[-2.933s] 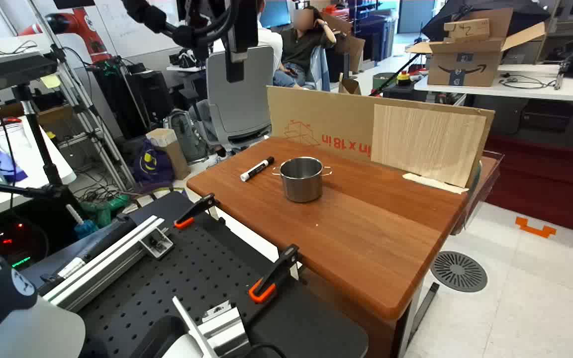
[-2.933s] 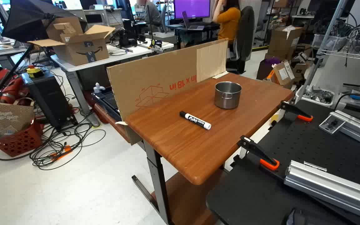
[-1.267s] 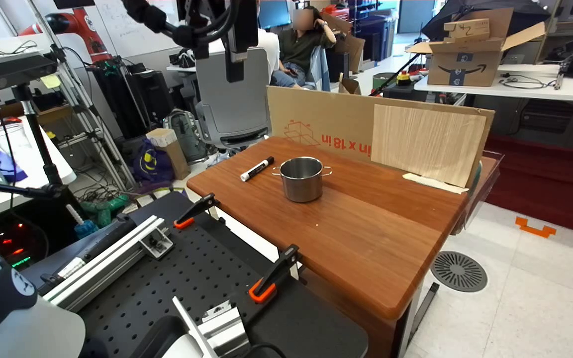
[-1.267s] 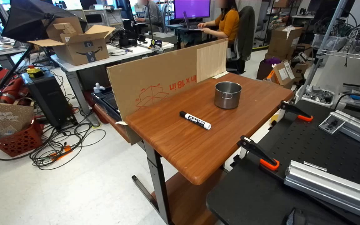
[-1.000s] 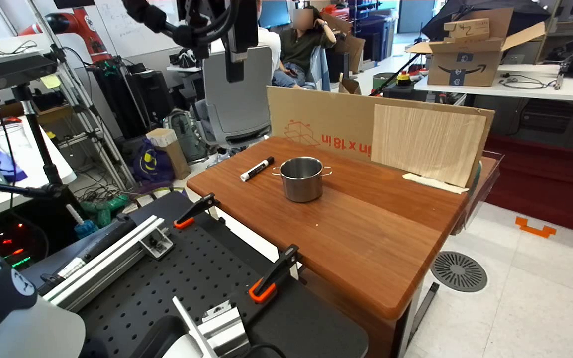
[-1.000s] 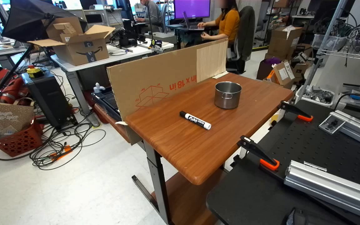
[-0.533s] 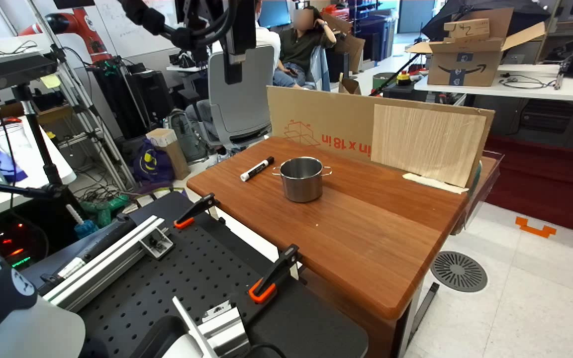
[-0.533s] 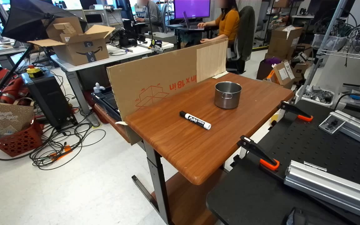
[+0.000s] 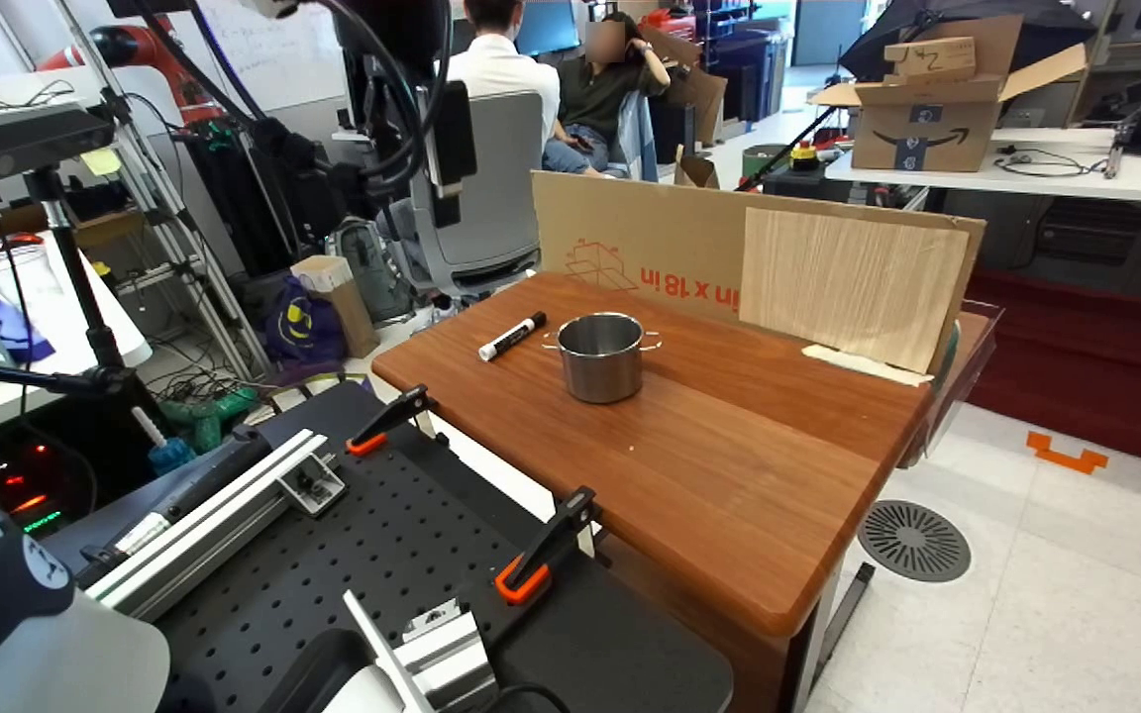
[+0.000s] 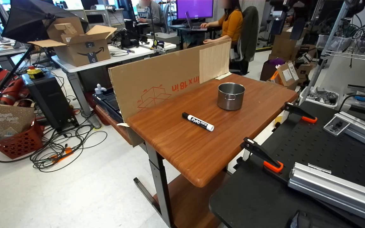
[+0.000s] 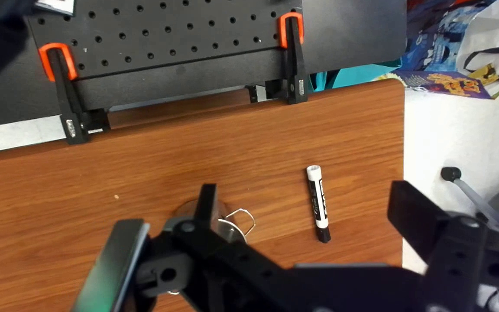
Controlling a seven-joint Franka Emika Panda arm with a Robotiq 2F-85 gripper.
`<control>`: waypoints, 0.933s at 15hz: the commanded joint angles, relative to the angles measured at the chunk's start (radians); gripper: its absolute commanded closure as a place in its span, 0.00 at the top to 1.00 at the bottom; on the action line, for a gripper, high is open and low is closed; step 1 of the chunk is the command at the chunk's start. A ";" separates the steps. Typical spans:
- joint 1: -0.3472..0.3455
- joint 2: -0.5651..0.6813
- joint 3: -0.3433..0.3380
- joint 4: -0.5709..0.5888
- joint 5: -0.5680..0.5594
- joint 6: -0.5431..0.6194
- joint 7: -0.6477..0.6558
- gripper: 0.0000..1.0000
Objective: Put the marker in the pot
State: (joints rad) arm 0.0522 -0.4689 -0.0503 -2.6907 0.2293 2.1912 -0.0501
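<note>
The marker (image 11: 319, 203), white with a dark label and black cap, lies flat on the wooden table; it also shows in both exterior views (image 9: 512, 337) (image 10: 198, 122). The shiny steel pot (image 9: 601, 371) (image 10: 230, 101) stands upright beside it, a short gap apart. In the wrist view the pot (image 11: 232, 232) is mostly hidden behind a gripper finger; part of its rim and a wire handle show. My gripper (image 11: 304, 185) is open and empty, high above the table, with the marker showing between its fingers. It also shows at the top of both exterior views (image 9: 447, 193) (image 10: 287, 27).
A cardboard panel (image 9: 640, 233) (image 10: 169, 74) stands along one long edge of the table (image 9: 729, 485). Two black-and-orange clamps (image 11: 61, 86) (image 11: 293, 56) grip the opposite edge, beside the black perforated board (image 11: 167, 30) with metal rails.
My gripper has moved left and slightly down in an exterior view, and has come into sight at the top of an exterior view. The marker and pot have not moved.
</note>
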 commanded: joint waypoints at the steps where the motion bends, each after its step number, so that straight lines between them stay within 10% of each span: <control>1: 0.030 0.075 0.044 -0.011 0.062 0.149 0.051 1.00; 14: 0.061 0.530 0.187 0.170 -0.251 0.491 0.373 1.00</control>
State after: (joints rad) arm 0.1185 -0.0305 0.1346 -2.5941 0.0783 2.6689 0.2472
